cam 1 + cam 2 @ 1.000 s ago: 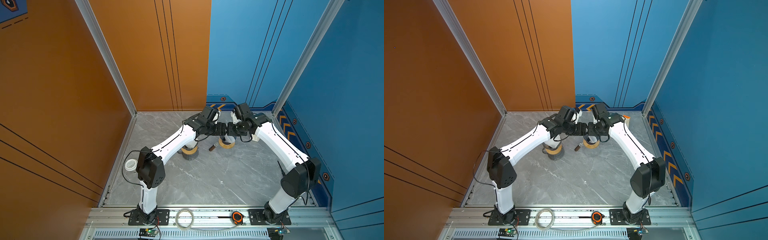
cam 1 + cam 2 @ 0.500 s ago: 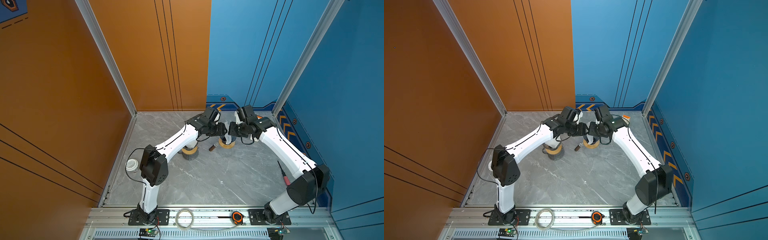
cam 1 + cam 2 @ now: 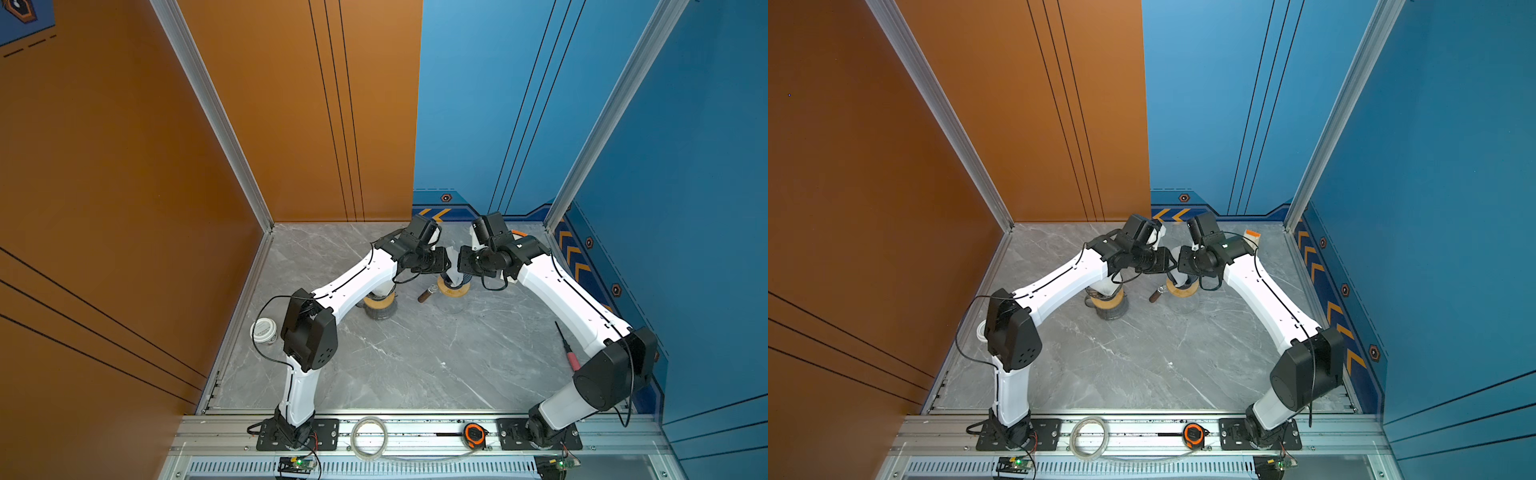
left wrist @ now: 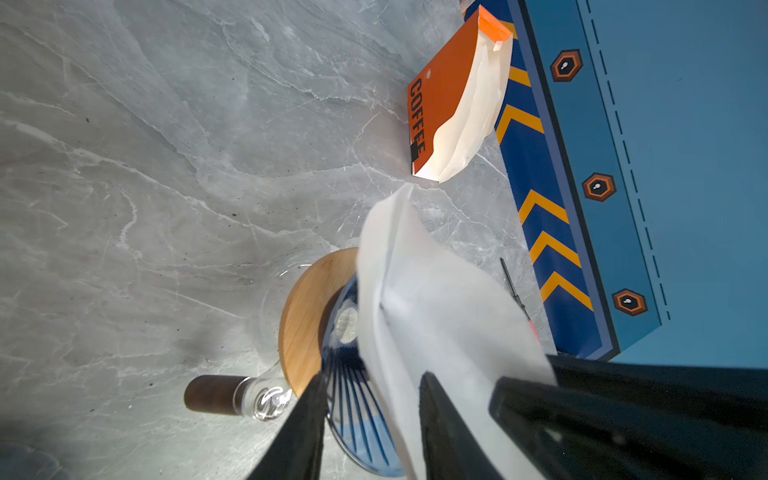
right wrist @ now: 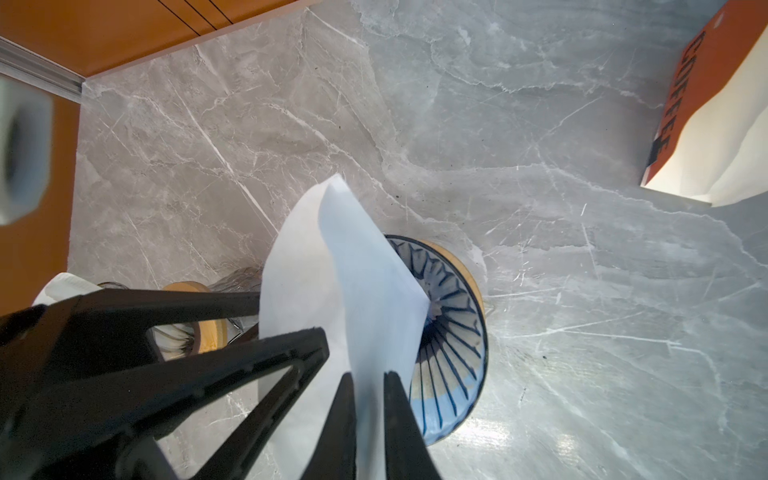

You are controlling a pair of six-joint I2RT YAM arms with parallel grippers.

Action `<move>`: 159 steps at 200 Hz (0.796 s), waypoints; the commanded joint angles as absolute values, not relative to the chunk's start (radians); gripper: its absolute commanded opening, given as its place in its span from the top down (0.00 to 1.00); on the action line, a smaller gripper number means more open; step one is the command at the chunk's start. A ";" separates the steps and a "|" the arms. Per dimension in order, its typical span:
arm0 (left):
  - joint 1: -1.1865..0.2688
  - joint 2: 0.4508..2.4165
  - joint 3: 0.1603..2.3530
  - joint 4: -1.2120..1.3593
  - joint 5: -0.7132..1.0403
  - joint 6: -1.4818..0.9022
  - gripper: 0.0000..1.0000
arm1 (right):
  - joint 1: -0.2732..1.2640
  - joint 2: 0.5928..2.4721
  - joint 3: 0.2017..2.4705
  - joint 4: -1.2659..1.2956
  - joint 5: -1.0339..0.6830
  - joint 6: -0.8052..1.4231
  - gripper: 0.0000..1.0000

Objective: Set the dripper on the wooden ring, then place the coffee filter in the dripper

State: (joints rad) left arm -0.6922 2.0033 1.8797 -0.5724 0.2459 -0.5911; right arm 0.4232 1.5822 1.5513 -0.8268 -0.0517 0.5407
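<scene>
- Coffee filter (image 5: 332,270): upright over the dripper (image 5: 453,332), lower end hidden by claws.
- Left claw (image 4: 374,374): part-open, astride its edge.
- Right claw (image 5: 369,376): narrowly parted around the filter; we cannot tell whether it grips.

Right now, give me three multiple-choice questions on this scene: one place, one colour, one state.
1. Where is the orange COFFEE pack? A far right corner; B near left corner; C dead centre.
2. The dripper's ribs are: A red; B blue; C green.
3. The coffee filter is: A lying flat; B lining the dripper; C between the right hand's fingers.
Answers: 1 A, it stands near the blue wall; 2 B, blue lines fan inside; 3 C, black fingers flank it.
</scene>
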 commanded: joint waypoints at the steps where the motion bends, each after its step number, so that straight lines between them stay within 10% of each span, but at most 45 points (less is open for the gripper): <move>1: -0.687 2.032 1.913 -0.622 0.221 -0.546 0.61 | 0.419 1.587 1.556 -0.858 0.001 0.533 0.81; 159: -0.683 2.076 1.976 -0.720 0.204 -0.479 0.49 | 0.401 1.652 1.588 -0.938 0.081 0.477 0.66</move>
State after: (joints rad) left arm -0.6922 2.0521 1.9530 -0.6773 0.2314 -0.5117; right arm 0.4110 1.6432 1.5623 -0.8982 0.0505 0.4946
